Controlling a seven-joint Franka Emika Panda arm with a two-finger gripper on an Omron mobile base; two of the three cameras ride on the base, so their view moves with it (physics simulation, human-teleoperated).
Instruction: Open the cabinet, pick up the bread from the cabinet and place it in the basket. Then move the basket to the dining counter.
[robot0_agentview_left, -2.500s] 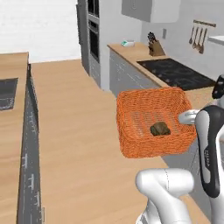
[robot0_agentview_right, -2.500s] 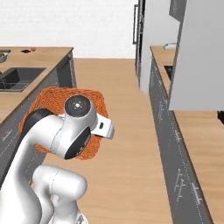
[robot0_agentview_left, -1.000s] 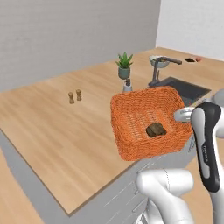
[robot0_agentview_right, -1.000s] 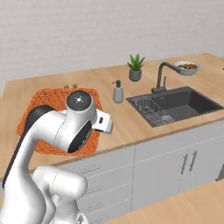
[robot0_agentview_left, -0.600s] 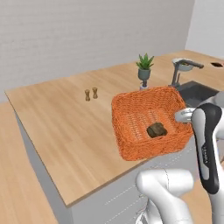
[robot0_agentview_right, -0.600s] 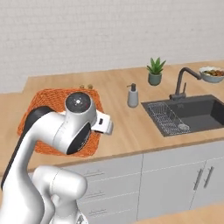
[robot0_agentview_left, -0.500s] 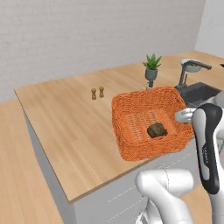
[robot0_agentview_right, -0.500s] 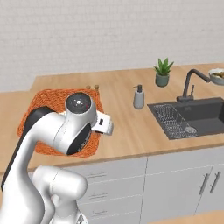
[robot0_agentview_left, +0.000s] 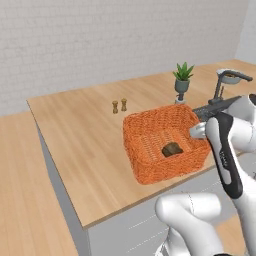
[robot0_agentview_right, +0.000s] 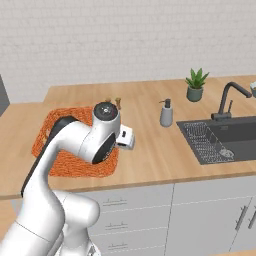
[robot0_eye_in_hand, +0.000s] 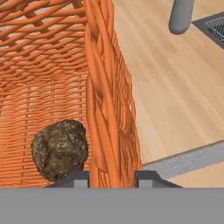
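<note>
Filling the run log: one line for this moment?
stage: carrying | tool: shut on basket wall | bread: in basket | basket: over dining counter

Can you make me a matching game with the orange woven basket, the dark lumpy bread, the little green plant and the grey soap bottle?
Things:
1. orange woven basket
2. dark lumpy bread
3. small green plant in a grey pot
4. grey soap bottle

Places:
A. beside the sink
B. lying inside the basket
C. its wall between the gripper fingers
D. at the counter's far edge, left of the tap

Pairs: 1-C, 2-B, 3-D, 4-A
</note>
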